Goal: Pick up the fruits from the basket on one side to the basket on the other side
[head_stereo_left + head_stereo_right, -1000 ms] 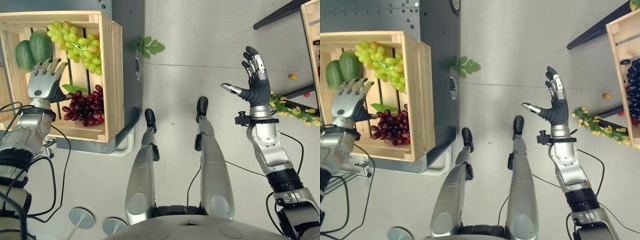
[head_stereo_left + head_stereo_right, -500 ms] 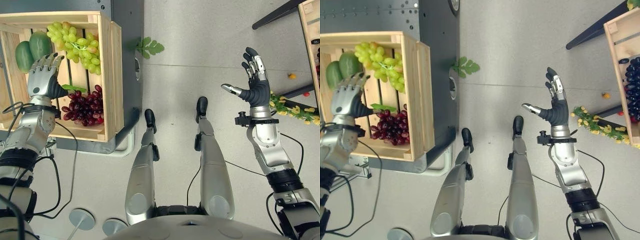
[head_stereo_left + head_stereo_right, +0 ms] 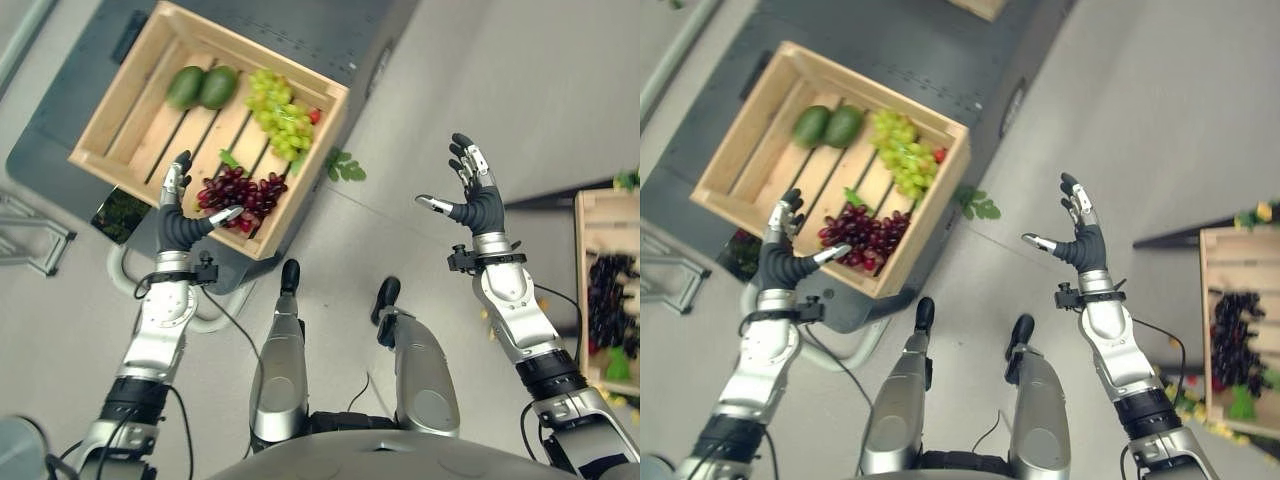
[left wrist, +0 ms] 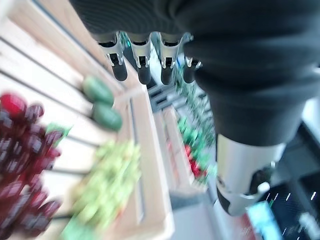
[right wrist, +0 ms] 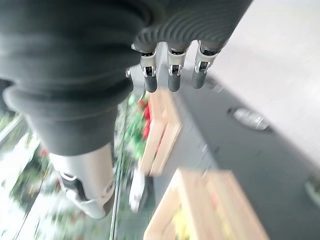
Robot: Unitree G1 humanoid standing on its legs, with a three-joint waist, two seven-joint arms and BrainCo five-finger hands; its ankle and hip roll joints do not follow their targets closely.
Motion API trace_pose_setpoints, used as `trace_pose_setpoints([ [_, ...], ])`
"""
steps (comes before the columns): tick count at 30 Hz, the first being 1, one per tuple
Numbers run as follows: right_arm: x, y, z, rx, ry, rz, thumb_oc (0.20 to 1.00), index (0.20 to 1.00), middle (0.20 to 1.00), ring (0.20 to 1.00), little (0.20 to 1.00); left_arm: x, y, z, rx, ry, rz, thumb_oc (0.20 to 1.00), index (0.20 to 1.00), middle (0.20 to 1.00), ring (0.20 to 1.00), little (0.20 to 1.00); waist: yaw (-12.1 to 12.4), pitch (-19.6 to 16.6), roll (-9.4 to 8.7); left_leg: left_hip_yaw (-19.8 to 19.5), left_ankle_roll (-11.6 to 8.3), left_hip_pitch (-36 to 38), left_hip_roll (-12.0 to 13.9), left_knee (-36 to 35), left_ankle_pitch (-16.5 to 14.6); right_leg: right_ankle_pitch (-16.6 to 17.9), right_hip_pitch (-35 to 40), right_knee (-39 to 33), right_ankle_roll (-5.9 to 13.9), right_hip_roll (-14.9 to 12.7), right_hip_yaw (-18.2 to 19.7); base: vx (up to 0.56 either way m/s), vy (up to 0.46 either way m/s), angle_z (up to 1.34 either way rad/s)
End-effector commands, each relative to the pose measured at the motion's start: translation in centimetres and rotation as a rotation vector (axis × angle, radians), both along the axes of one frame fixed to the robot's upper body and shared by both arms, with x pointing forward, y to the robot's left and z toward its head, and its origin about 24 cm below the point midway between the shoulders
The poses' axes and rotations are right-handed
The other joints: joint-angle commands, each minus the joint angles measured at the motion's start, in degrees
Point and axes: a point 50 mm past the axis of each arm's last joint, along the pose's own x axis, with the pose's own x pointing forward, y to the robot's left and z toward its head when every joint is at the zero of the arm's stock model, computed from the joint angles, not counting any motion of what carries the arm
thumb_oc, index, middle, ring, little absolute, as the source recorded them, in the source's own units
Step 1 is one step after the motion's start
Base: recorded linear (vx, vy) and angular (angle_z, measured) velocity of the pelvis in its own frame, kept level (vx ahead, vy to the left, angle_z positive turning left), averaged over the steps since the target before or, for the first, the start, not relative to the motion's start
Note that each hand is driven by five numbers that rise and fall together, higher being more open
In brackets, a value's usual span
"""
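Note:
A wooden crate (image 3: pixel 310 165) stands at the upper left on a dark grey stand. Inside it lie two green fruits (image 3: pixel 200 87), a bunch of green grapes (image 3: pixel 278 105) and a bunch of red grapes (image 3: pixel 240 192). My left hand (image 3: pixel 178 222) is raised at the crate's near edge beside the red grapes, open and empty, thumb reaching over the bunch. Its fingers (image 4: pixel 145 67) are straight in the left wrist view. My right hand (image 3: pixel 472 200) hangs open and empty in mid-air over the floor. A second crate (image 3: pixel 582 300) at the far right holds dark grapes (image 3: pixel 608 300).
A green leaf sprig (image 3: pixel 345 167) lies on the floor by the left crate's corner. A metal frame (image 3: pixel 30 230) stands at the far left. The grey stand (image 3: pixel 330 30) reaches beyond the crate. Open floor lies between the two crates.
The camera has swung, so the whole picture has shifted and turned. My left hand has come back from over the crate's slats to its near edge, palm turned sideways. The right hand keeps its pose.

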Motion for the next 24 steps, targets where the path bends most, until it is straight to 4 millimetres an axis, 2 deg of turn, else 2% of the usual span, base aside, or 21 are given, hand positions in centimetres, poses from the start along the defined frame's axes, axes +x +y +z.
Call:
trace_pose_setpoints([
  [1, -0.5, 0.1, 1.5, 0.011, -0.065, 0.051, 1.0, 1.0, 1.0, 1.0, 1.0, -0.2, 0.7, 2.2, 0.053, -0.089, -0.07, 1.0, 1.0, 1.0, 1.0, 1.0, 0.28, -6.36, -3.8, 7.99, -0.35, 5.23, -1.47, 1.77, -2.82, 8.29, 12.4, -15.7, 6.03, 0.0, -4.13, 0.13, 0.09, 0.52],
  [4, -0.6, 0.0, 1.7, 0.002, -0.066, 0.072, 1.0, 1.0, 1.0, 1.0, 1.0, -0.3, 0.9, 2.2, 0.181, -0.071, -0.056, 1.0, 1.0, 1.0, 1.0, 1.0, 0.45, -10.86, -4.13, 7.33, 1.55, 7.76, -3.87, 1.52, -5.17, 9.77, 15.7, -17.13, 7.21, -1.97, -3.21, 0.22, 0.229, 0.1],
  [6, -0.7, 0.0, 1.8, -0.003, -0.067, 0.073, 1.0, 1.0, 1.0, 1.0, 1.0, -0.5, 1.1, 2.2, 0.205, -0.062, -0.053, 1.0, 1.0, 1.0, 1.0, 1.0, 0.51, -11.53, -4.17, 7.61, 2.54, 8.89, -4.63, 1.17, -5.94, 9.47, 15.06, -15.31, 7.64, -2.87, -2.49, 0.14, 0.21, 0.05],
  [7, -0.6, 0.1, 2.0, -0.005, -0.079, 0.074, 1.0, 1.0, 1.0, 1.0, 1.0, -0.5, 1.2, 2.3, 0.221, -0.062, -0.052, 1.0, 1.0, 1.0, 1.0, 1.0, 0.54, -11.73, -3.95, 7.78, 3.33, 9.96, -5.08, 0.98, -6.91, 9.4, 14.51, -10.75, 8.09, -3.51, -1.74, 0.03, 0.2, -0.01],
  [9, -0.3, 0.7, 2.3, 0.002, -0.094, 0.084, 1.0, 1.0, 1.0, 1.0, 1.0, -0.4, 1.5, 2.6, 0.263, -0.061, -0.044, 1.0, 1.0, 1.0, 1.0, 1.0, -0.06, -11.19, -3.47, 8.52, 4.96, 11.46, -5.79, 0.47, -7.42, 12.8, 10.92, -2.04, 9.55, -5.07, 0.63, 0.04, 0.284, 0.01],
  [11, -0.1, 1.1, 2.4, -0.001, -0.097, 0.093, 1.0, 1.0, 1.0, 1.0, 1.0, -0.1, 1.3, 3.3, 0.34, -0.082, -0.038, 1.0, 1.0, 1.0, 1.0, 1.0, -0.49, -10.13, -1.89, 8.15, 5.69, 13.11, -5.73, 0.22, -7.79, 13.32, 7.73, 4.05, 9.95, -4.38, 2.99, 0.11, 0.204, 0.1],
  [12, -0.2, 1.2, 2.3, -0.003, -0.096, 0.096, 1.0, 1.0, 1.0, 1.0, 1.0, -0.1, 1.2, 3.5, 0.36, -0.093, -0.042, 1.0, 1.0, 1.0, 1.0, 1.0, -0.95, -9.82, -1.36, 7.56, 5.8, 13.9, -5.77, -0.17, -7.81, 12.98, 6.04, 4.44, 9.81, -3.46, 4.09, 0.15, 0.12, 0.02],
  [13, -0.2, 1.2, 2.4, -0.01, -0.1, 0.1, 1.0, 1.0, 1.0, 1.0, 1.0, 0.1, 0.9, 3.8, 0.364, -0.106, -0.053, 1.0, 1.0, 1.0, 1.0, 1.0, -2.19, -9.39, -0.95, 6.69, 5.63, 15.04, -5.95, -1.13, -8.18, 10.63, 3.49, 4.19, 9.23, -1.26, 6.61, 0.15, 0.059, -0.07],
  [14, -0.3, 1.1, 2.6, -0.018, -0.107, 0.101, 1.0, 1.0, 1.0, 1.0, 1.0, 0.5, 0.6, 4.2, 0.367, -0.124, -0.064, 1.0, 1.0, 1.0, 1.0, 1.0, -3.16, -9.31, -0.61, 5.64, 5.26, 15.13, -6.08, -2.03, -7.84, 9.76, 1.59, 0.97, 8.46, 0.72, 8.15, 0.17, 0.009, -0.03],
  [16, -0.4, 0.8, 2.9, -0.018, -0.121, 0.099, 1.0, 1.0, 1.0, 1.0, 1.0, 1.1, 0.0, 4.8, 0.386, -0.144, -0.088, 1.0, 1.0, 1.0, 1.0, 1.0, -4.78, -8.94, -0.66, 3.56, 4.58, 15.13, -7.22, -2.37, -8.51, 10.12, 0.05, -7.88, 7.73, 1.99, 10.61, 0.18, -0.067, 0.5],
  [18, -0.3, 0.9, 3.2, -0.024, -0.135, 0.103, 1.0, 1.0, 1.0, 1.0, 1.0, 1.8, -0.6, 5.5, 0.443, -0.165, -0.105, 1.0, 1.0, 1.0, 1.0, 1.0, -5.91, -8.59, -0.41, 1.93, 3.95, 15.11, -7.52, -2.27, -9.28, 12.2, -0.78, -13.14, 8.22, 1.41, 11.35, 0.15, -0.098, 0.66],
  [20, -0.4, 0.9, 3.2, -0.035, -0.137, 0.109, 1.0, 1.0, 1.0, 1.0, 1.0, 2.4, -0.8, 6.2, 0.517, -0.169, -0.115, 1.0, 1.0, 1.0, 1.0, 1.0, -6.45, -8.36, -0.26, 1.42, 3.62, 14.1, -8.29, -0.74, -9.74, 12.28, -0.29, -13.11, 8.28, 1.12, 12.61, 0.07, -0.095, 1.03],
  [21, -0.4, 0.8, 3.3, -0.048, -0.137, 0.115, 1.0, 1.0, 1.0, 1.0, 1.0, 2.5, -1.0, 6.7, 0.564, -0.184, -0.127, 1.0, 1.0, 1.0, 1.0, 1.0, -6.5, -7.88, 0.5, 1.32, 3.42, 13.43, -8.8, -0.2, -9.8, 12.85, -0.39, -12.59, 8.22, 0.62, 12.87, -0.01, -0.023, 0.91],
  [24, -0.1, 0.5, 3.7, -0.074, -0.143, 0.124, 1.0, 1.0, 1.0, 1.0, 1.0, 3.3, -1.2, 6.7, 0.553, -0.18, -0.132, 1.0, 1.0, 1.0, 1.0, 1.0, -7.47, -7.16, 2.96, 2.08, 1.83, 10.94, -8.92, 3.47, -10.12, 12.07, -0.42, -12.02, 7.5, 1.2, 13.01, 0.0, -0.072, 0.28],
])
